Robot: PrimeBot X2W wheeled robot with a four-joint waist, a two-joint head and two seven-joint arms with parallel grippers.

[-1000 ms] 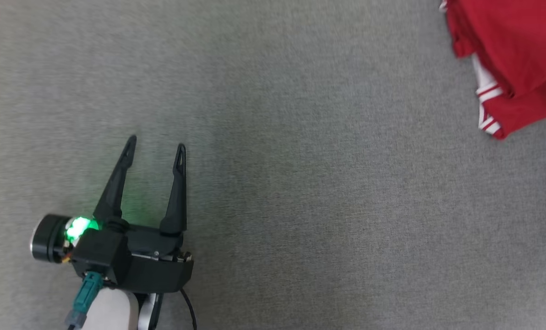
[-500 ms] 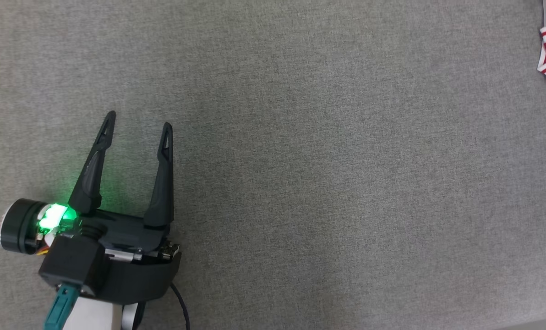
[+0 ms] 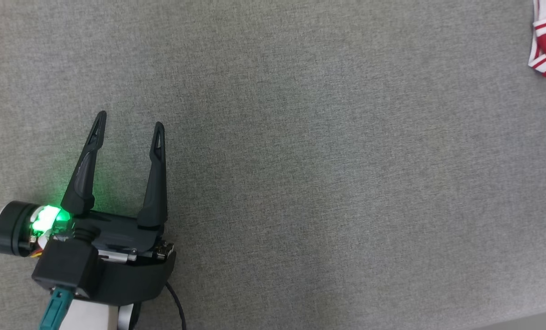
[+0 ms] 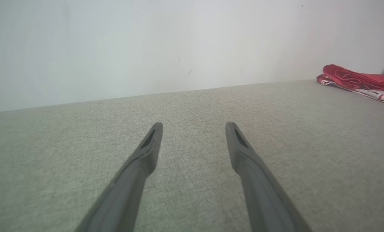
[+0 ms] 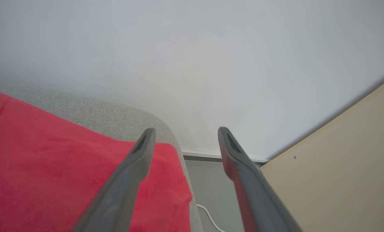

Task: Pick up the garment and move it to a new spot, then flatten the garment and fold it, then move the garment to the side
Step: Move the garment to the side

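My left gripper (image 3: 129, 120) and right gripper (image 5: 186, 130) are both spread wide, empty. The red garment (image 5: 66, 167) sits at the grey surface's (image 3: 300, 183) right edge, below my right gripper. Can't tell how much overhangs, so a nudge might slide it off

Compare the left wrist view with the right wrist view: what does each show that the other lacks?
Left wrist: left gripper open over bare grey fabric surface, the folded red garment with white-striped trim far right. Right wrist: right gripper open over the garment, the surface's rounded corner, a white cable on the floor, a beige panel. Shared: garment, grey surface, white wall.
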